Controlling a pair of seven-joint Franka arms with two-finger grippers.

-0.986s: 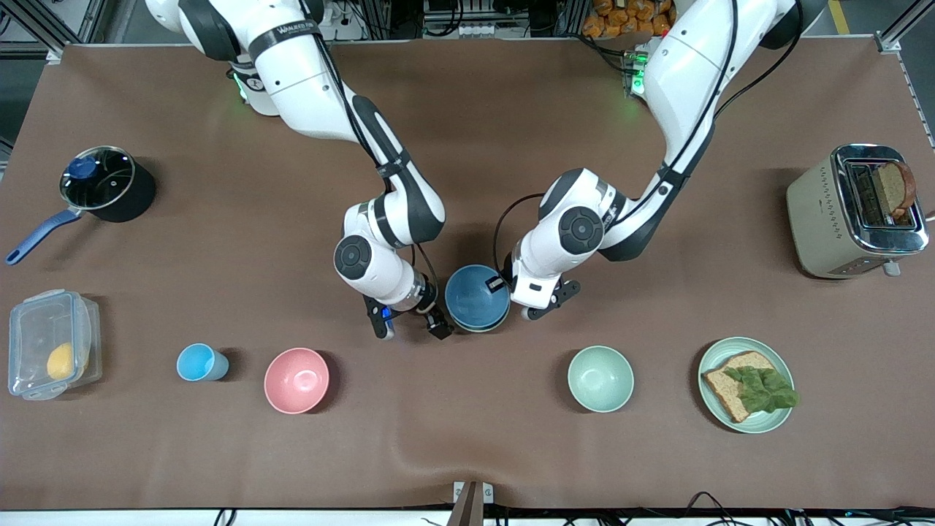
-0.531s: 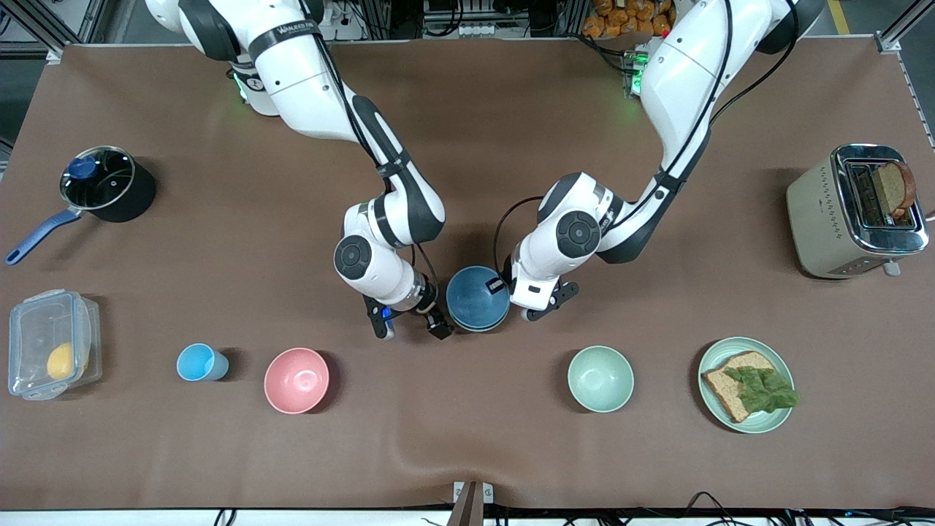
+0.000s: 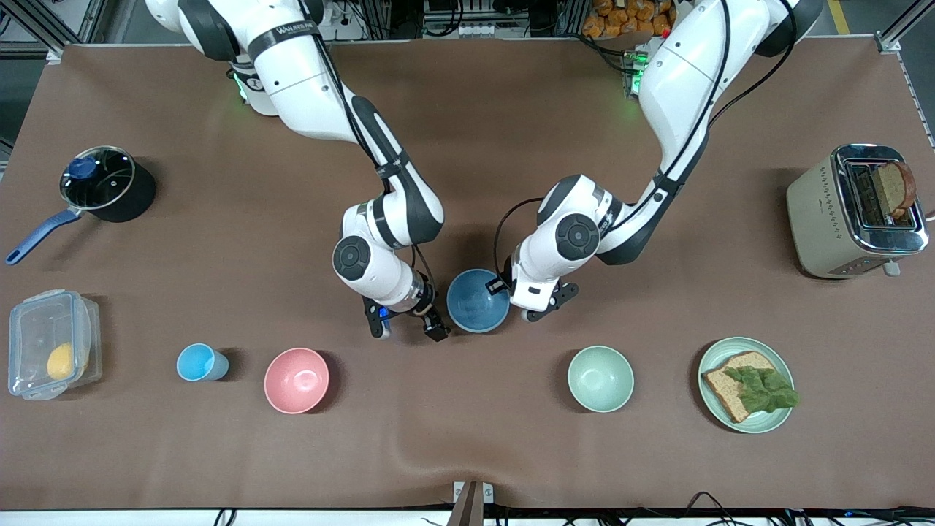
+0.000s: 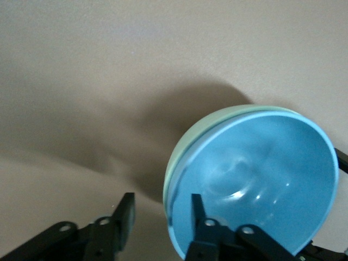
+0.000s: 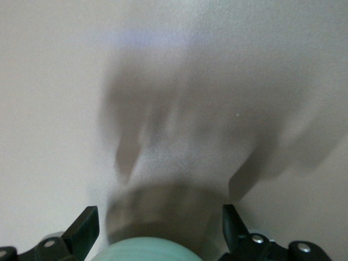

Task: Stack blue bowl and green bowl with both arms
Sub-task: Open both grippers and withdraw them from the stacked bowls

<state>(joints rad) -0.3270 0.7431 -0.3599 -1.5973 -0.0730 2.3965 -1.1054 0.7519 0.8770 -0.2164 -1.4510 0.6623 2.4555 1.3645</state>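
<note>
Lifting the left jaws, parted astride the blue bowl's (image 3: 477,303) rim, straight up avoids dragging it from the green bowl (image 4: 182,149); the right jaws wait wide open beside the stack.

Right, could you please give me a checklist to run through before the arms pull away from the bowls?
1. Blue bowl nested in the green bowl: ok, only the green rim shows around it.
2. Left end effector off the stack: ok, fingers apart, astride the rim.
3. Right end effector open: ok, beside the stack, gripping nothing.
4. Stack sitting level on the table: cannot tell.
5. Neighbours out of the way: ok, the pink bowl and the pale green bowl stand nearer the front camera, apart from the stack.
</note>
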